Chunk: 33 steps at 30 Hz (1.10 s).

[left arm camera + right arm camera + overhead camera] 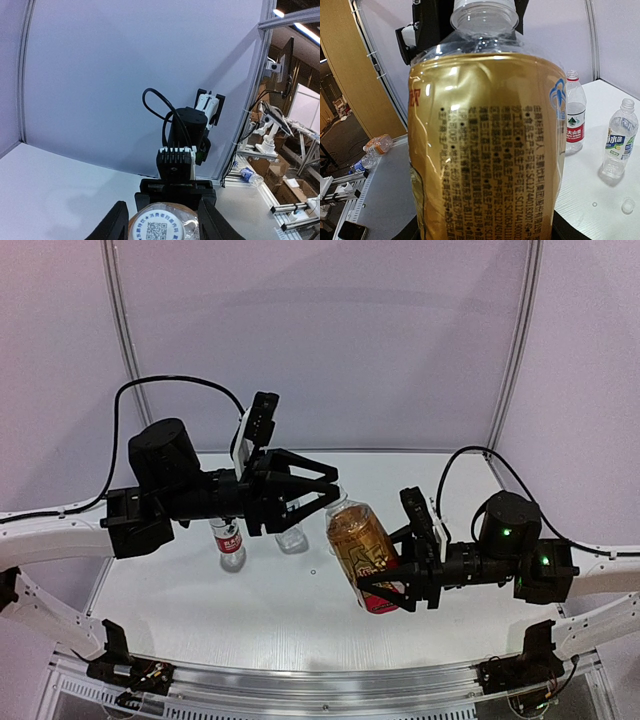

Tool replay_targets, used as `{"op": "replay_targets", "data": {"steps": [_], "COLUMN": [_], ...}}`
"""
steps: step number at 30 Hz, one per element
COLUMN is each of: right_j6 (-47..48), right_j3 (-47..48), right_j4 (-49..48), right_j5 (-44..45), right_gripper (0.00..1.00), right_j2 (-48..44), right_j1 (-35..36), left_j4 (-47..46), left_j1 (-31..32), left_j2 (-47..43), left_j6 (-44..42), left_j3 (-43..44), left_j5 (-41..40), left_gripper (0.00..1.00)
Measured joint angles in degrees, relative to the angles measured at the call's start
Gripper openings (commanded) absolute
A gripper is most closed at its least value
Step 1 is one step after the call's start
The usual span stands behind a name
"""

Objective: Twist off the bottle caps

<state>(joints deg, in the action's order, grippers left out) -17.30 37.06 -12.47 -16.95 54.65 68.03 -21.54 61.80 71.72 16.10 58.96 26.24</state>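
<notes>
Grey wall panels (320,340) stand behind your white desk (200,610). Your right claw (383,595) is clamped on the lower body of the amber bottle (358,535), which sits tilted at 4 o'clock from desk centre, neck toward 11 o'clock. Your left claw (333,492) brackets its white cap (161,227), with the fingers close on both sides. You cannot tell whether they grip it. The red-label bottle (229,543) and green-label bottle (292,538) stand upright at 9 o'clock from the amber one.

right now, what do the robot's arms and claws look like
The left arm and right arm are black, with round motor housings on white links and a looping black cable each. The left claw and right claw are black, angular, two-fingered. Green lights dot the right arm.
</notes>
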Motion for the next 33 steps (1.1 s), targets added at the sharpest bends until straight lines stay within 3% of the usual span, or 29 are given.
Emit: {"op": "replay_targets", "data": {"steps": [2,8,13,20,23,26,30,33], "right_j6": [0.0,0.04,0.04,0.44,0.94,1.4,1.29,1.14], "right_j3": [0.0,0.0,0.0,0.0,0.07,0.11,0.79,1.53], "right_j4": [0.0,0.02,0.15,0.48,1.22,2.12,4.7,6.78], "right_j5": [-0.04,-0.2,-0.04,2.64,6.29,11.28,19.63,23.93], "right_gripper": [0.0,0.0,0.0,0.0,0.0,0.0,0.0,0.0], "right_j2": [0.09,0.09,0.09,0.09,0.09,0.09,0.98,2.8], "right_j1": [0.0,0.0,0.0,0.0,0.07,0.07,0.11,0.13], "left_j4": [0.17,0.26,0.55,2.32,5.01,8.7,15.78,19.69], "left_j1": [0.0,0.0,0.0,0.09,1.14,3.28,6.25,6.99], "left_j2": [0.48,1.09,1.4,1.46,1.95,3.48,7.54,10.14], "left_j6": [0.09,0.17,0.44,0.85,1.73,4.37,13.09,18.97], "left_j3": [0.39,0.79,0.79,1.57,2.82,5.4,10.8,12.98], "left_j5": [0.17,0.31,0.37,-1.92,-7.21,-17.64,-33.81,-41.44], "left_gripper": [0.36,0.34,0.14,0.02,0.01,0.02,0.02,0.02]}}
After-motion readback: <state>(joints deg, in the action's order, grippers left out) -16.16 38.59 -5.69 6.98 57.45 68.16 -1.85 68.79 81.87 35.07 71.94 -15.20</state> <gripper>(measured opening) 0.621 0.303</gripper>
